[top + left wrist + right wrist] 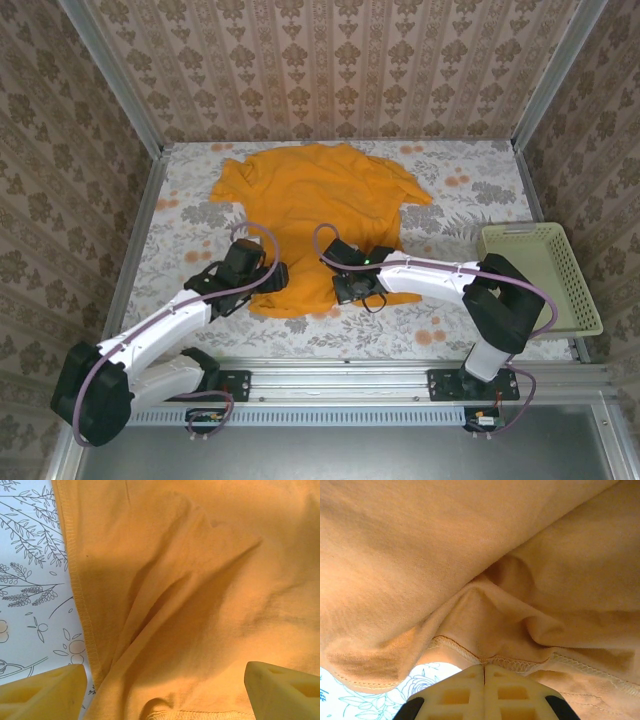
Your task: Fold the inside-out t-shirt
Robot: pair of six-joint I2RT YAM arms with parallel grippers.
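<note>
Floral-printed surface point(470, 200) is sitting inside patterned wallpaper walls and is carrying the inside-out t-shirt point(320, 200), which is lying spread flat at its middle. A pale mesh basket point(520, 231) is resting well apart at 3 o'clock.

The shirt's long axis is running from 12 o'clock, where the collar is pointing at the far wall, down to 6 o'clock, where the hem is facing the arm bases. Both arms are reaching to that near hem, the left at its 7 o'clock corner and the right toward 5 o'clock, so each is working the end closest to it.

The right fingers point(455, 695) are clenching together, and the stitched hem is bunching right at their tips, so they are apparently pinching the shirt's edge.

The left fingers point(45, 695) are standing released and wide apart, straddling the cloth. In the left wrist view the side seam is running from 11 o'clock down to 7 o'clock, and a strip of hem is showing at 6 o'clock between them.

Judging from this, the cloth to be caught is lying directly between the left fingers, and the fold is likely calling for both hem corners to be carried toward 12 o'clock along the shirt's length.
</note>
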